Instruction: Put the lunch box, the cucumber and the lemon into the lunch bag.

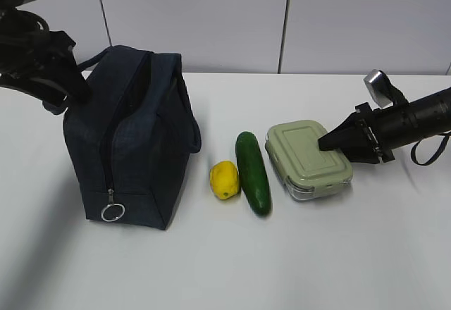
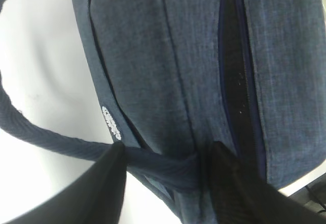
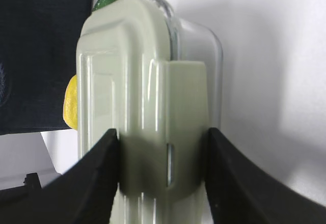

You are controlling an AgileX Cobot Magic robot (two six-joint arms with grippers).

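Note:
The navy lunch bag (image 1: pixel 134 148) stands at the left with its top zip open (image 2: pixel 237 81). My left gripper (image 1: pixel 70 84) is at the bag's upper left corner, closing on a loop handle (image 2: pixel 51 140) that runs between its fingers (image 2: pixel 165 155). The lemon (image 1: pixel 224 180) and the cucumber (image 1: pixel 254 172) lie side by side just right of the bag. The sage-green lunch box (image 1: pixel 310 156) lies right of the cucumber. My right gripper (image 1: pixel 325 143) is shut on its right end, fingers either side of the clip (image 3: pixel 162 137).
The zip's metal ring pull (image 1: pixel 113 212) hangs at the bag's front lower corner. The white table (image 1: pixel 225 268) has free room in front and at the far right. A wall stands behind. In the right wrist view the bag (image 3: pixel 41 56) is beyond the box.

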